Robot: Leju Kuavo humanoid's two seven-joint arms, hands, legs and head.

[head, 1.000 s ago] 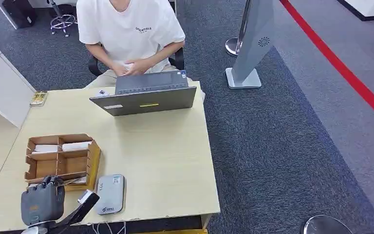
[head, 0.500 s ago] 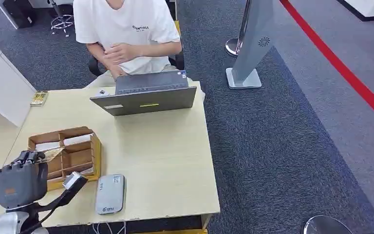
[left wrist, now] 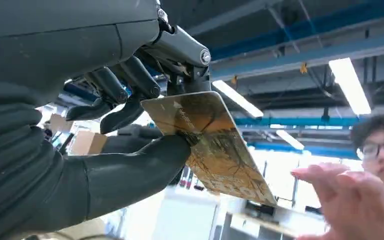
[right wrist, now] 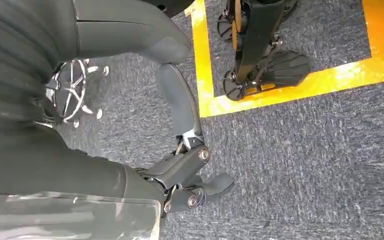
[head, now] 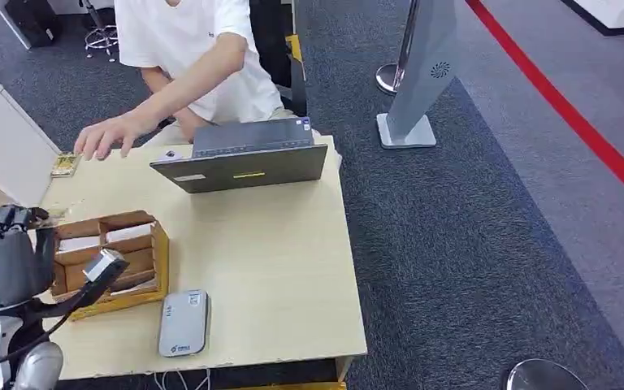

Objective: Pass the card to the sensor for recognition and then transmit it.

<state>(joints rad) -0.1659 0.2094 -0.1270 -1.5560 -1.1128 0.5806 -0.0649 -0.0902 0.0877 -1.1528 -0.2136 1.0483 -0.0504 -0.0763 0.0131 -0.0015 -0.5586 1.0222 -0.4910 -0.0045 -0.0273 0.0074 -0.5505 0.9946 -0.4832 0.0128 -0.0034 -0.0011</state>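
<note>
My left hand pinches the card, a thin glossy golden rectangle with rounded corners, between thick grey thumb and dark fingers. A person's hand reaches just beyond it. My right hand hangs empty, fingers loosely apart, over grey carpet.

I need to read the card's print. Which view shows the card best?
The left wrist view: the card faces the camera, pinched by the left hand. In the head view that hand is seen from behind, and I cannot make out the card. The right wrist view faces the floor.
</note>
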